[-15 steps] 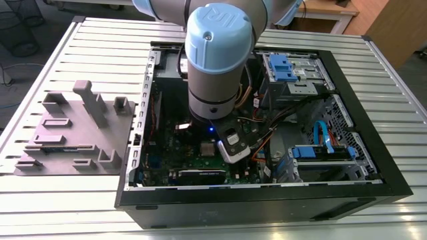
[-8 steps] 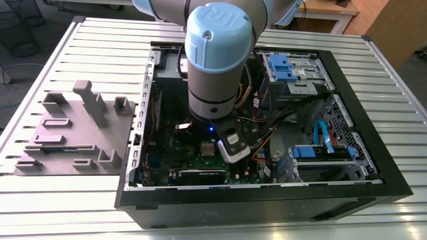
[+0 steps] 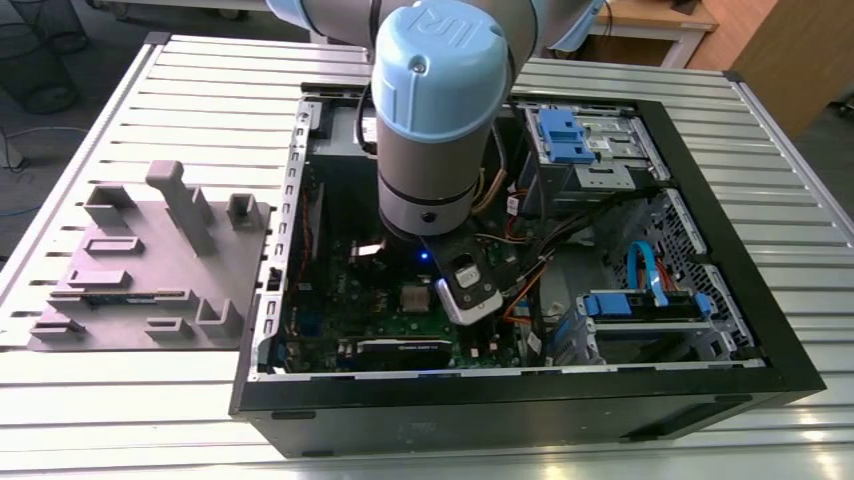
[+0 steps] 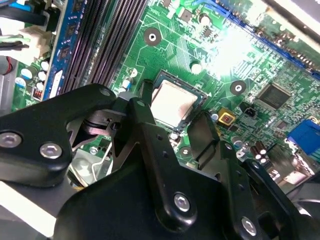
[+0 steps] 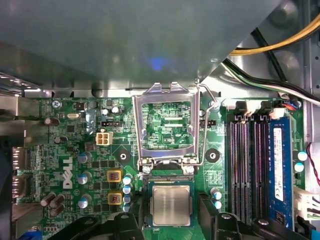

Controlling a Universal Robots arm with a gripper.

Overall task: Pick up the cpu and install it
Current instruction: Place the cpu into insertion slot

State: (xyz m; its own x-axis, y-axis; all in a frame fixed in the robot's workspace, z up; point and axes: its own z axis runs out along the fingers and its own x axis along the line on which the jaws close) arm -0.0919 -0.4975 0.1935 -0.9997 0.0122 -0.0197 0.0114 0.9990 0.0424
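Observation:
The cpu (image 5: 171, 205), a small square chip with a silvery top, lies flat in its socket on the green motherboard (image 5: 90, 150); it also shows in the second wrist view (image 4: 172, 104). My gripper (image 5: 171, 212) is open and low over it, with one black finger (image 5: 136, 220) on each side of the socket, apart from the chip. The second wrist view shows the same stance of the gripper (image 4: 174, 112), its fingers (image 4: 142, 120) flanking the chip. The metal socket frame (image 5: 166, 125) is swung open beside the cpu. In the exterior view the arm (image 3: 434, 130) reaches down into the computer case (image 3: 534, 400).
Dark memory slots (image 5: 247, 165) and a blue slot (image 5: 280, 165) run close beside the socket. Yellow and black cables (image 5: 280, 45) cross the case wall. A grey moulded tray (image 3: 147, 260) lies on the slatted table at the exterior view's left. Blue drive brackets (image 3: 567, 135) sit in the case's right part.

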